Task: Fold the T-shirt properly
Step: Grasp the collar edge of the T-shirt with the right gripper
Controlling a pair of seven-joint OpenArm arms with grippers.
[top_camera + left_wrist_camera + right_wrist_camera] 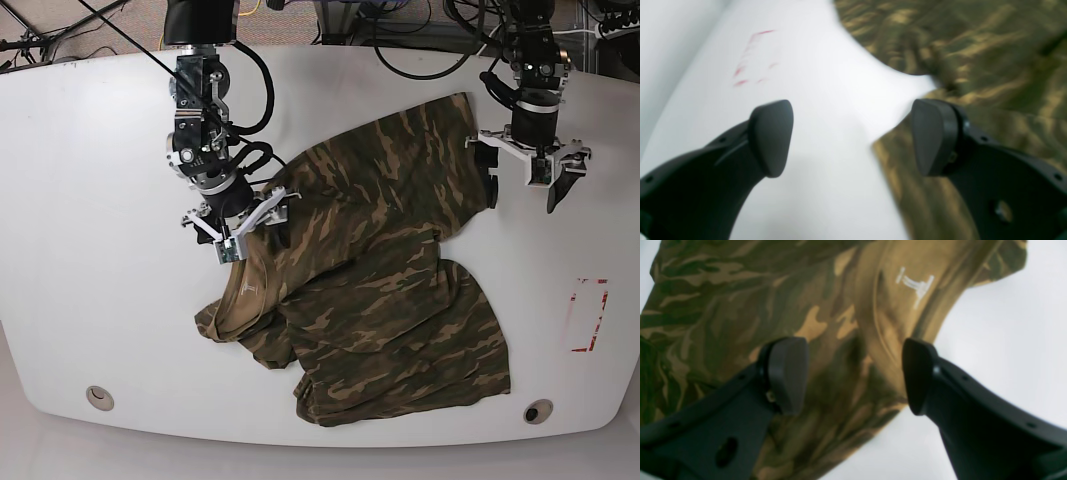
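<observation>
Working over the white oval worktop (90, 300), we are handling the short-sleeved camouflage cloth T-shirt (390, 300), which is lying crumpled across the middle, its hem reaching toward the near edge and one end toward the far right. Our right gripper (245, 222) is hovering with jaws apart over the tan collar area (907, 283), gripping nothing. Our left gripper (530, 165) is hanging wide open near the far right edge, just beside the cloth's upper end, also empty. To do this step well, we judge that each pincer should be pinching a single outer edge, lifting evenly, and spreading the fabric flat before folding. Red marks (588, 315) are showing near the right edge.
</observation>
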